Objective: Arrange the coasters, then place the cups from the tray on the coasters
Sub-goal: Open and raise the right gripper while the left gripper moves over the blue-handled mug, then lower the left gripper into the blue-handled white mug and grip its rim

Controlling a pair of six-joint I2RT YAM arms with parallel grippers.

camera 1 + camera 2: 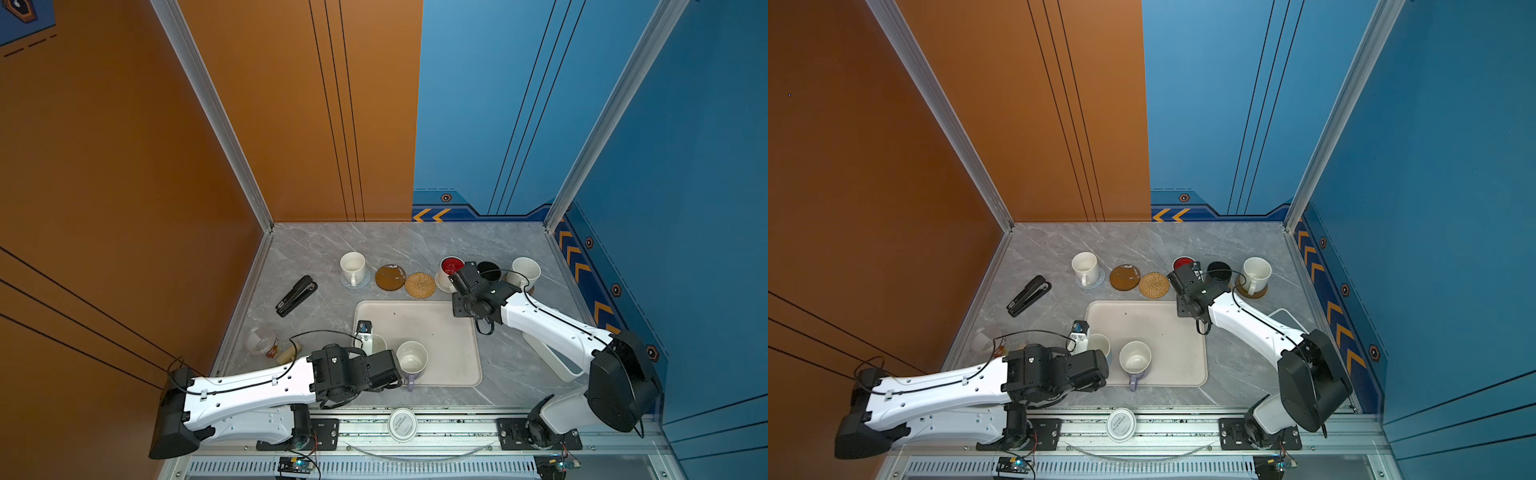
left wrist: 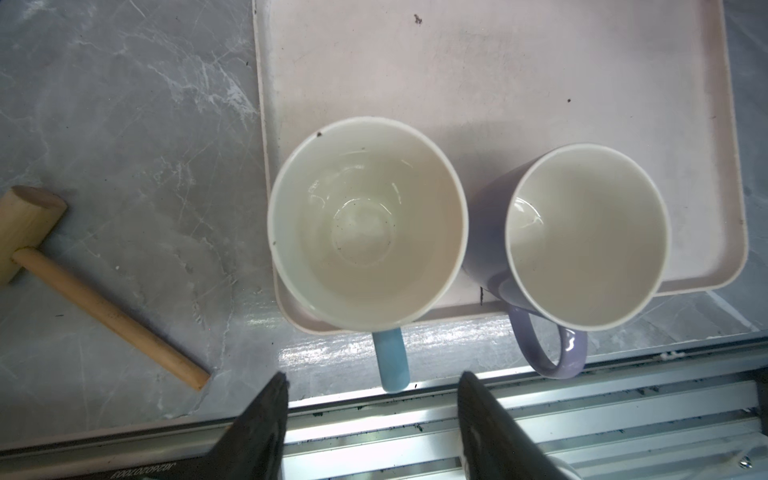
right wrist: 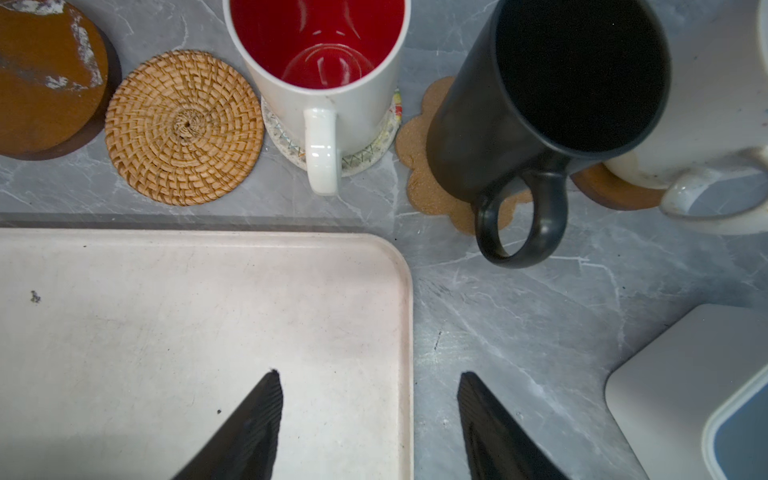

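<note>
At the bottom centre of the left wrist view, the left gripper [image 2: 372, 374] had its fingers spread apart with nothing between them but air and the handle [image 2: 390, 361] of the light blue mug [image 2: 365, 224]. That mug sat in the lower-left corner of the tray [image 2: 498, 83], handle poking out past the rim. The lavender mug [image 2: 586, 237] stood just to its right, really close.

Looked like the pick was on. The smart way would be to centre on the handle, pinch it firmly, then lift straight up so the lavender one doesn't get bumped. The brown disc [image 1: 390, 277] and rattan round [image 1: 420, 285], mid-frame above the tray, were both free.

Further right, the right gripper [image 3: 369, 372] hung empty, fingers apart, over the tray's upper-right corner.
</note>
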